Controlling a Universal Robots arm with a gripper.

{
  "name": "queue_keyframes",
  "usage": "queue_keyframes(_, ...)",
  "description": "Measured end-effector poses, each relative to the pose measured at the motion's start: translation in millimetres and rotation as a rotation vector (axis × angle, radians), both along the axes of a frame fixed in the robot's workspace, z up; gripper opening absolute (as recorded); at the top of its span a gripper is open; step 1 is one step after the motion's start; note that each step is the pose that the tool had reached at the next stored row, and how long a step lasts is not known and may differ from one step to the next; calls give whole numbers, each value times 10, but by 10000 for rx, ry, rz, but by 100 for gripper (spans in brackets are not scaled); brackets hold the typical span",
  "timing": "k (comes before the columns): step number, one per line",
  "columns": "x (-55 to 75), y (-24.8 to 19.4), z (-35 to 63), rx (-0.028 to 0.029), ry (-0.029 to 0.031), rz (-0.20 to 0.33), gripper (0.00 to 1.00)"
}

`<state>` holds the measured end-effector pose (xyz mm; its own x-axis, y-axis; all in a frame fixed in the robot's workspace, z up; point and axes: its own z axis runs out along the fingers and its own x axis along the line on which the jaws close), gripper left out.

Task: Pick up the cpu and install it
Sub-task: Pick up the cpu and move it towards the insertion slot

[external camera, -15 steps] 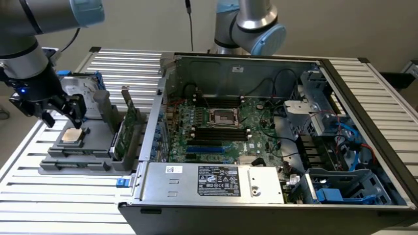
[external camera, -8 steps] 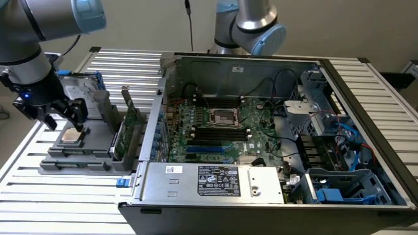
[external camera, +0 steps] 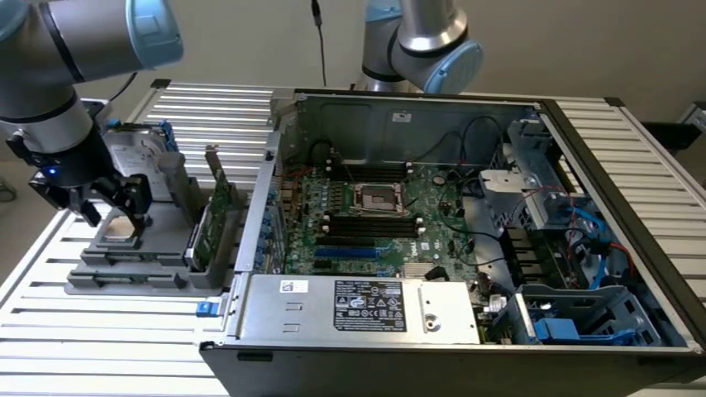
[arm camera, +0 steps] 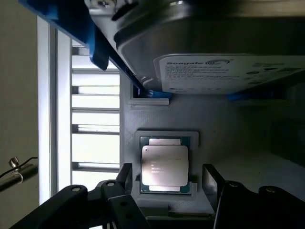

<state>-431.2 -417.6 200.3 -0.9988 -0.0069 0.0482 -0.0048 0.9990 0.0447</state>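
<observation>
The black two-finger tool (arm camera: 167,168) on the grey and light-blue arm stands wide and holds nothing. Its dark fingers (arm camera: 125,177) are one on each side of the small flat square cpu (arm camera: 164,164) with the dull silver-beige metal top, and a gap shows between each finger and the chip. The cpu lies flat in a square pocket of a grey plastic holder (arm camera: 224,124), with its green edge visible around the metal top. In the exterior view the tool (external camera: 116,222) hangs just above the cpu (external camera: 118,234) at the exterior view's left, with the fingertips near the holder (external camera: 132,277). Whether they touch it, I cannot tell. Just behind the pocket a large rectangular silver hard drive (arm camera: 214,47) with a white label stands in the same holder, and a blue plastic bracket (arm camera: 71,24) runs along it. A green circuit card (external camera: 221,207) stands upright at the side of the holder nearer to the computer. The holder rests on a white slatted metal table (external camera: 111,347). Beside it, toward the exterior view's right, an open grey metal computer case (external camera: 408,124) lies on the table. Inside is a green motherboard (external camera: 441,223) with a dark square socket (external camera: 375,197) in a metal frame, well apart from the cpu. A second grey and light-blue arm (external camera: 425,45) stands behind the case.
</observation>
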Motion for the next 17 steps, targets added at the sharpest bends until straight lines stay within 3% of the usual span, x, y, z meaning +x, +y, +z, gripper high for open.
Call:
queue_keyframes(5,-1,0,-52,29,3,-6,70)
queue_keyframes(9,5,-1,-62,82,2,-5,70)
queue_keyframes(17,7,-6,-124,115,68,-5,70)
